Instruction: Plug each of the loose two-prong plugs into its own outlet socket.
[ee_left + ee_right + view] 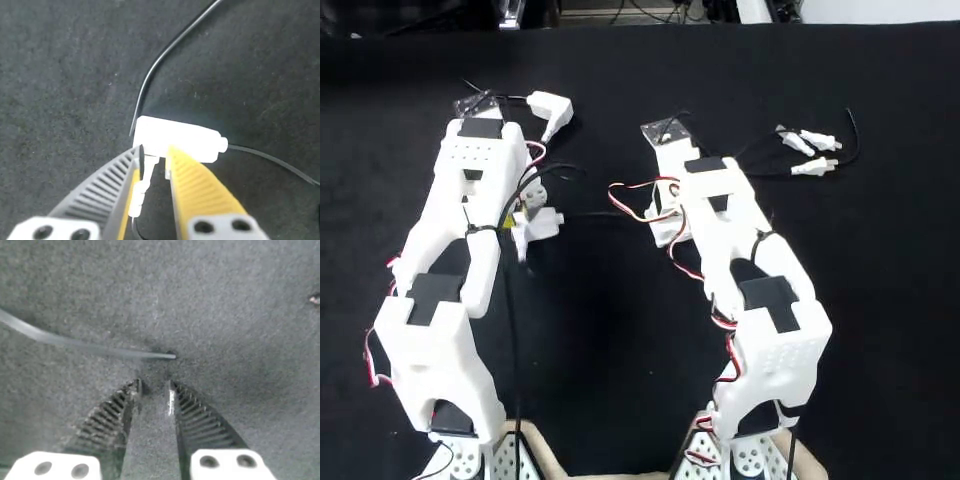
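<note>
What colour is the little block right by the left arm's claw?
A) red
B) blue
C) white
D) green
C: in the left wrist view, a white block with thin black wires running off it sits right at the left claw, on the black cloth.

Table surfaced in black cloth (pixel 880 300). Recorded lying on it: three white plugs (pixel 815 167) close together far right, one white outlet socket (pixel 552 108) far left, thin black cable (pixel 146 82).
</note>
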`<move>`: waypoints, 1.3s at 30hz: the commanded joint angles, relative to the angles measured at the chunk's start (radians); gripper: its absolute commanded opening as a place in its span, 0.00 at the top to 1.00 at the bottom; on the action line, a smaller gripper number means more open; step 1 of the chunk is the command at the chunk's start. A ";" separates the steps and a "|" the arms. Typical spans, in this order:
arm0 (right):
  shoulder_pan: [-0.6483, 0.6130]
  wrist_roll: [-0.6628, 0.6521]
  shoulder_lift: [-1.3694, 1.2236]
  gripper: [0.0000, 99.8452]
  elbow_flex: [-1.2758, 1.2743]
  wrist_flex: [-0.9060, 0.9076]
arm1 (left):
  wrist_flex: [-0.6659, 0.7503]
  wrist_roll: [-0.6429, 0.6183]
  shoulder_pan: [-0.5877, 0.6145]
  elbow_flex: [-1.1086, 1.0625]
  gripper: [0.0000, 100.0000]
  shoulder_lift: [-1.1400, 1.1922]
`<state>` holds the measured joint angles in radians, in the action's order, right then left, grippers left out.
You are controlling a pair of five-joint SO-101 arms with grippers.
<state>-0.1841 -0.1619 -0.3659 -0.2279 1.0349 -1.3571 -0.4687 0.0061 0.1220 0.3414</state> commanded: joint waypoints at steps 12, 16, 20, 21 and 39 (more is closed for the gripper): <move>0.028 0.003 0.021 0.88 -0.002 -0.025 | -0.285 0.123 0.013 0.180 0.90 -0.063; 0.028 0.003 0.021 0.88 -0.002 -0.025 | -0.373 0.123 0.018 0.177 0.90 -0.057; 0.028 0.003 0.021 0.88 -0.002 -0.025 | -0.344 0.123 0.012 0.111 0.90 -0.054; 0.028 0.003 0.021 0.88 -0.002 -0.025 | -0.322 0.123 0.007 0.085 0.90 -0.057; 0.028 0.003 0.022 0.88 -0.005 -0.023 | -0.061 0.123 -0.031 -0.157 0.90 -0.052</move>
<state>-0.1841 -0.1619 -0.3659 -0.2309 1.0349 -1.4584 -0.3537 -0.0322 -0.0330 0.3383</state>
